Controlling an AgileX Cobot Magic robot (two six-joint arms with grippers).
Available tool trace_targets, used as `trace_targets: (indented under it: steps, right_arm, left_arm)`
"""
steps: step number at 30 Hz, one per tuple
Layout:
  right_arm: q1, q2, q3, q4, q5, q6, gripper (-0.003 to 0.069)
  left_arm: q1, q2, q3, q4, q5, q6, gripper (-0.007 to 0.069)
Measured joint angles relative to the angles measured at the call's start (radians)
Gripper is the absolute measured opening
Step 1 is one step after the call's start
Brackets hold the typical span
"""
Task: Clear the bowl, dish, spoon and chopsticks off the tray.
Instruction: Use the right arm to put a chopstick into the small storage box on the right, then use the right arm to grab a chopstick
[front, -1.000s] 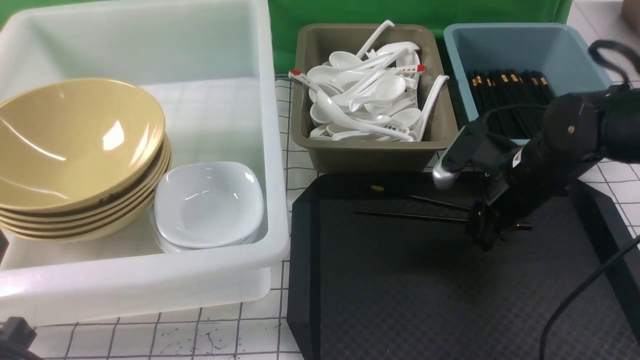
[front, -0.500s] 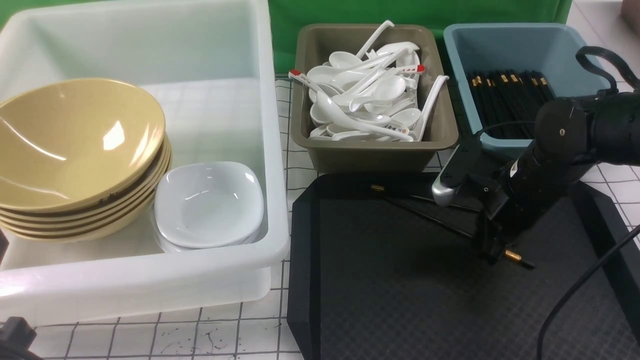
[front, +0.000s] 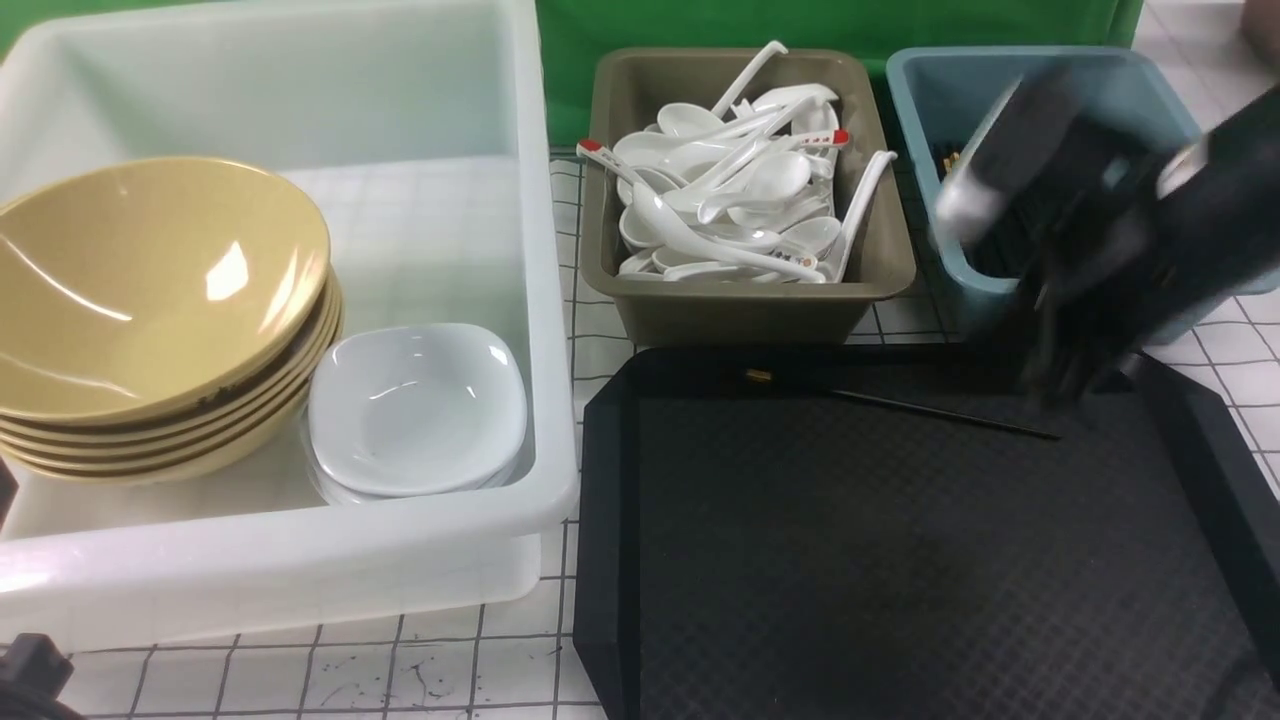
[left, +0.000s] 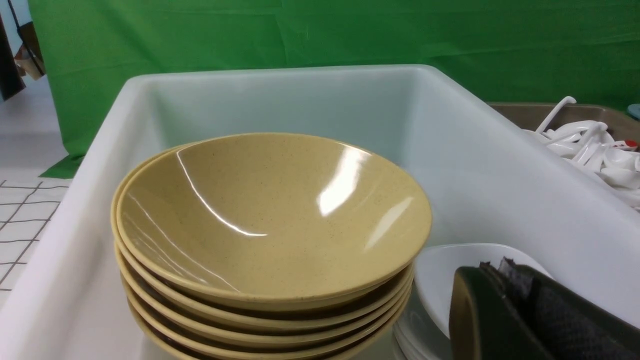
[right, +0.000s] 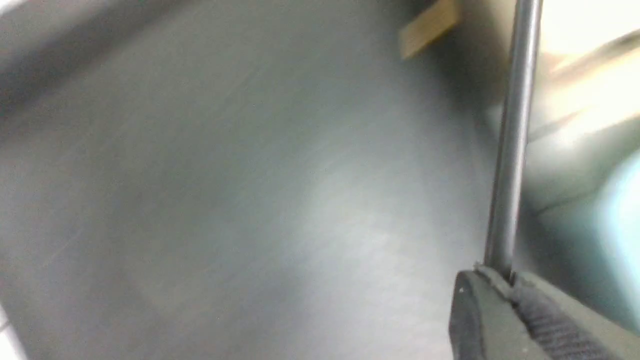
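Note:
The black tray (front: 850, 560) holds one black chopstick (front: 930, 410) near its far edge, gold band to the left. My right gripper (front: 1060, 365) is motion-blurred above the tray's far right corner, in front of the blue bin (front: 1040, 70). In the right wrist view the right gripper (right: 502, 277) is shut on the other chopstick (right: 515, 125). Tan bowls (front: 150, 270) are stacked in the white tub (front: 545, 300) beside stacked white dishes (front: 415, 410). My left gripper (left: 500, 267) is shut and empty by the dishes (left: 440, 280). I cannot tell the task's spoon from the other white spoons (front: 730, 200).
The olive bin (front: 740, 310) full of white spoons stands behind the tray. The blue bin at the back right holds several black chopsticks (front: 960, 165). The white tub fills the left side. A green cloth hangs behind.
My right arm has risen off the tray and swung up toward the blue bin with one chopstick. The other chopstick stays on the tray.

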Motion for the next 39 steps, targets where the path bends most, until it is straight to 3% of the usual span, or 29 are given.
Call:
trace_targets:
  steps: [3,7,9,13,16,18,23,29,39]
  right_arm:
    - [-0.083,0.034,-0.003,0.003,-0.281,0.065,0.0077]
    - [-0.154,0.154,-0.022,0.005,-0.466,0.183,0.0088]
    - [-0.183,0.254,-0.054,0.006,-0.464,0.271,0.012]
    - [-0.208,0.396,-0.166,0.006,-0.278,0.363,0.0295]
    - [-0.199,0.406,-0.227,0.007,-0.141,0.346,0.0398]
    - [-0.188,0.396,-0.243,0.015,-0.097,0.331,0.0416]
    - [-0.05,0.365,-0.266,0.115,0.101,0.079,0.0435]
    - [0.07,0.48,-0.243,0.113,0.061,-0.016,0.0435]
    - [0.081,0.615,-0.236,0.062,-0.079,-0.034,0.0425]
  left_arm:
    - [0.0,0.0,0.0,0.0,0.0,0.0,-0.0013]
    - [0.0,0.0,0.0,0.0,0.0,0.0,-0.0013]
    - [0.0,0.0,0.0,0.0,0.0,0.0,-0.0013]
    - [0.0,0.0,0.014,0.0,-0.004,0.0,-0.0013]
    - [0.0,0.0,0.03,0.0,-0.013,0.0,-0.0013]
    - [0.0,0.0,0.033,0.0,-0.02,0.0,-0.0013]
    - [0.0,0.0,0.034,0.0,-0.057,0.0,-0.0013]
    - [0.0,0.0,0.034,0.0,-0.061,0.0,-0.0013]
    - [0.0,0.0,0.034,0.0,-0.061,0.0,-0.0013]
